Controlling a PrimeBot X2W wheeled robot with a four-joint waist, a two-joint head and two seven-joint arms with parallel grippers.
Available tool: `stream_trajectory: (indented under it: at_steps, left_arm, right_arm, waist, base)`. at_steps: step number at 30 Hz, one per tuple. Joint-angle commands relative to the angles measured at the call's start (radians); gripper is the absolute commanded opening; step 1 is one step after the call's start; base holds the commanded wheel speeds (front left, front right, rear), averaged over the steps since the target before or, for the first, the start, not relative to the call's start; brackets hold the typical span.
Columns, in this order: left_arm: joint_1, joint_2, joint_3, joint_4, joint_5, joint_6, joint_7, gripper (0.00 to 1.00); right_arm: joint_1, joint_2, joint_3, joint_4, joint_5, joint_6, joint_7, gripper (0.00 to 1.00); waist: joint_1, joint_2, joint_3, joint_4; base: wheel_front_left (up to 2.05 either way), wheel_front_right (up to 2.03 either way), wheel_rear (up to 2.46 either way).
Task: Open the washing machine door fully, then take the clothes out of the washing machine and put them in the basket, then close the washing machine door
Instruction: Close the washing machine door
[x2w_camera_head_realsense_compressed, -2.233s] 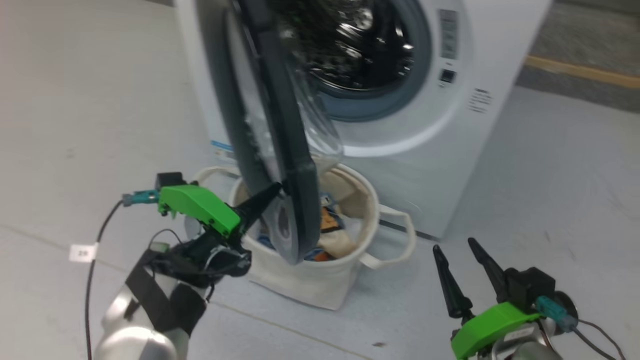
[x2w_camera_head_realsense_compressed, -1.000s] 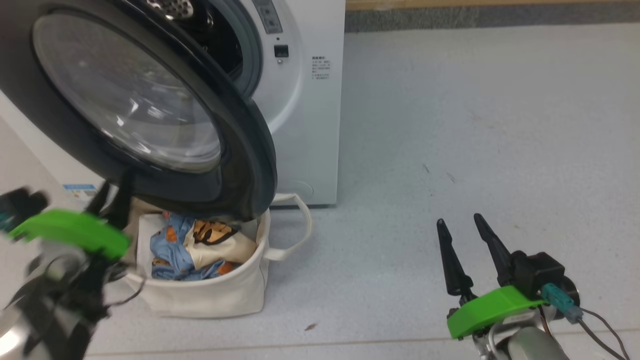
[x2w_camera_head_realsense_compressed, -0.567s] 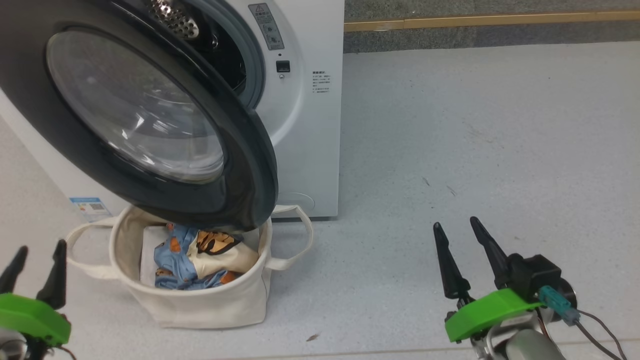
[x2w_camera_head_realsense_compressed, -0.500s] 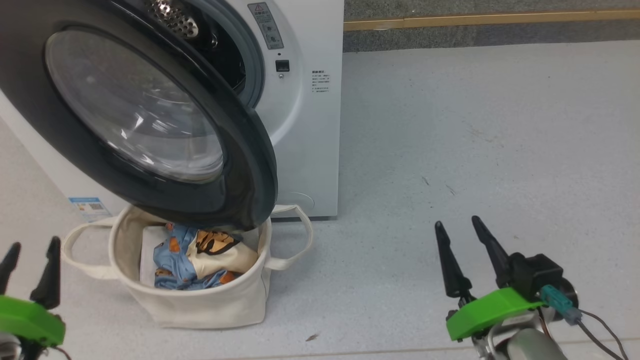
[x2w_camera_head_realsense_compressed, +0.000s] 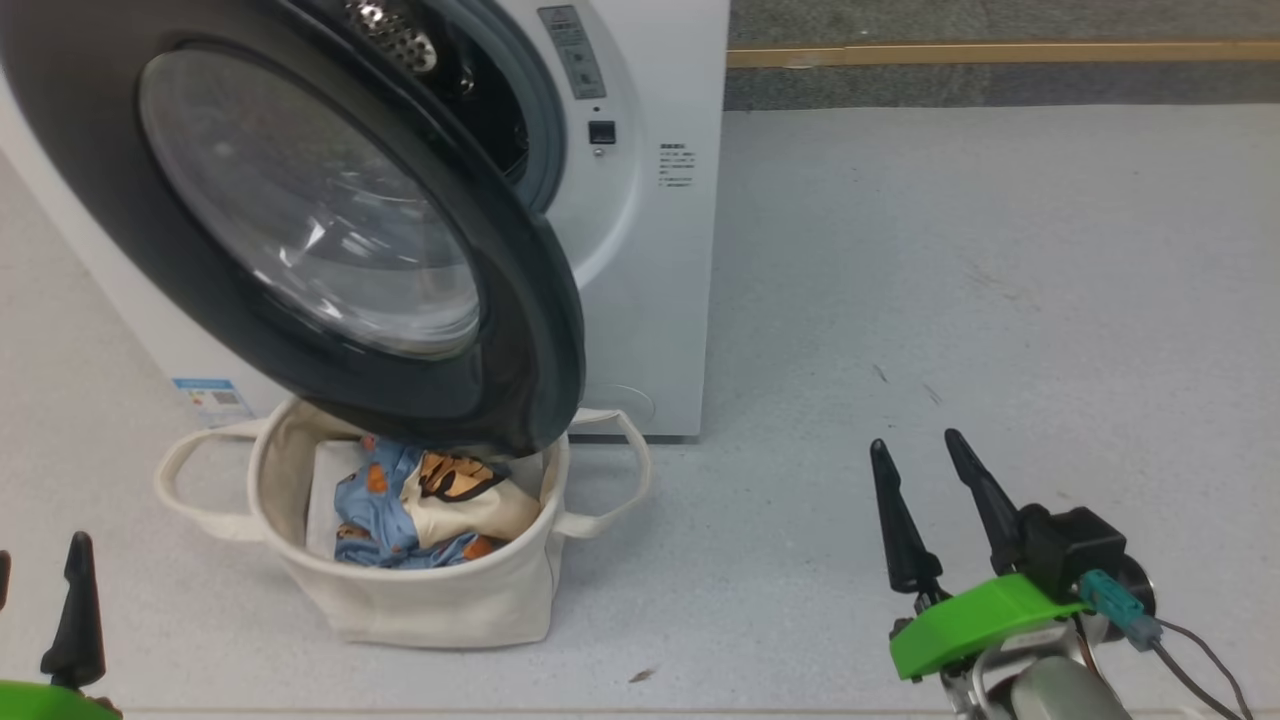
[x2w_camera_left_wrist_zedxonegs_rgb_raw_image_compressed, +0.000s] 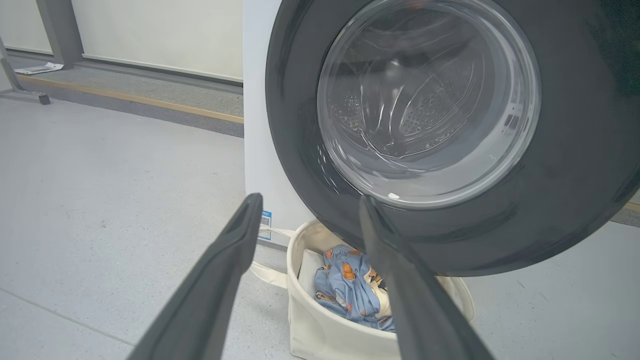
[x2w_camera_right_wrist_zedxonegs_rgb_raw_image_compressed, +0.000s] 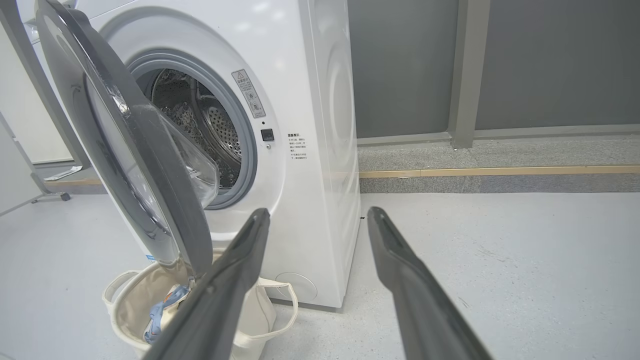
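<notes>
Jaws of the left gripper (x2w_camera_left_wrist_zedxonegs_rgb_raw_image_compressed: 310, 200) and right gripper (x2w_camera_head_realsense_compressed: 914, 440) stand apart, both empty; ahead of the left jaws the washing machine door (x2w_camera_left_wrist_zedxonegs_rgb_raw_image_compressed: 575, 150) hangs partly open from the washing machine (x2w_camera_head_realsense_compressed: 650, 250); beneath its lower rim, the basket (x2w_camera_head_realsense_compressed: 440, 600) on the floor (x2w_camera_head_realsense_compressed: 950, 250) holds the clothes (x2w_camera_head_realsense_compressed: 380, 510), well left of the right jaws.

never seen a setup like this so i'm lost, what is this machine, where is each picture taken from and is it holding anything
It is a wheeled robot with two arms. The head view looks down from a camera on its head. The two wrist views look along each arm's pair of dark fingers. On the grey floor stands a white washing machine. Its round door hangs partly open above a cream basket with blue bear-print clothes inside. The left gripper and right gripper are both open and hold nothing.
</notes>
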Motion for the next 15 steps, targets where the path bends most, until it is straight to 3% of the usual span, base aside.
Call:
stream_trajectory:
  at_steps: [1, 15]
  left_arm:
    - [-0.04, 0.034, 0.055, -0.029, 0.009, -0.006, -0.012, 1.0]
    - [-0.046, 0.003, 0.078, -0.018, 0.061, -0.037, -0.012, 1.0]
  right_arm:
    - [-0.028, 0.006, 0.022, -0.029, -0.002, 0.001, -0.012, 1.0]
    - [0.01, 0.018, -0.022, -0.02, 0.008, 0.001, -0.012, 1.0]
  waist:
    - [0.0, 0.0, 0.001, 0.004]
    - [0.0, 0.0, 0.0, -0.011]
  base:
    - [0.0, 0.0, 0.0]
    - [0.0, 0.0, 0.0]
